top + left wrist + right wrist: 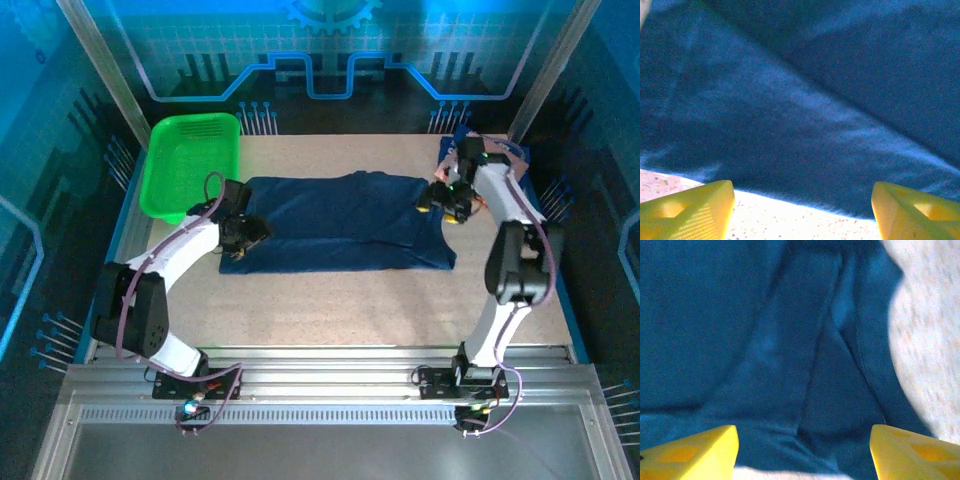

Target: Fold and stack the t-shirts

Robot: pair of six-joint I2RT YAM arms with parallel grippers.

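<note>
Dark blue cloth lies flat in the middle of the table (330, 310): this is a t-shirt (345, 225), spread out in a wide band from left to right. The left gripper (250, 232) sits low at the left end of the t-shirt. In the left wrist view its yellow fingers (695, 210) are spread far apart with nothing between them, and the shirt's edge lies just past them on the speckled table top. The right gripper (447, 203) sits at the right end of the t-shirt, by a sleeve. Its yellow fingers (695, 450) are spread wide too and hold nothing, with blue folds right in front of them. A green basket (165, 180) stands at the far left corner, near the shirt. A stack of folded t-shirts (452, 148), a pink one on top of a blue one, lies in the far right corner behind the right arm.
</note>
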